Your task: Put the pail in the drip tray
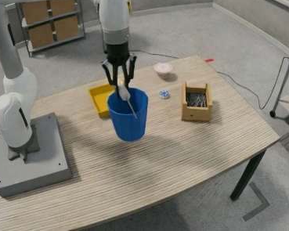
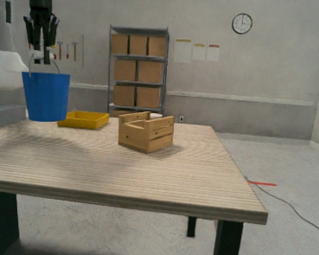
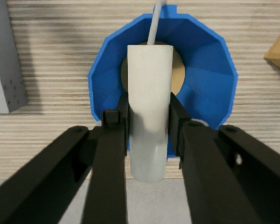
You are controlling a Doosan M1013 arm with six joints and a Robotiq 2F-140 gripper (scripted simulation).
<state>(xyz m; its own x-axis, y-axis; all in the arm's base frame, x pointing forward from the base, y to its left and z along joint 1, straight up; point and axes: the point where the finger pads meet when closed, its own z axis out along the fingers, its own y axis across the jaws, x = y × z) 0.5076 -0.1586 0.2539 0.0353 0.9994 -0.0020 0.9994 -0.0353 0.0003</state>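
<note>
The blue pail (image 1: 128,113) hangs upright in the air above the table, by its white handle grip (image 3: 149,125). My gripper (image 1: 119,83) is shut on that handle grip, straight above the pail. The pail also shows in the exterior view (image 2: 46,96) and from above in the wrist view (image 3: 191,70). The yellow drip tray (image 1: 101,99) lies flat on the table just behind and left of the pail, partly hidden by it. In the exterior view the tray (image 2: 84,119) sits to the pail's right. The pail's base is well clear of the table top.
A wooden crate of nails (image 1: 196,101) stands right of the pail. A small white bowl (image 1: 163,70) and a small blue-white object (image 1: 164,94) lie behind. The arm's grey base plate (image 1: 29,156) is at the table's left end.
</note>
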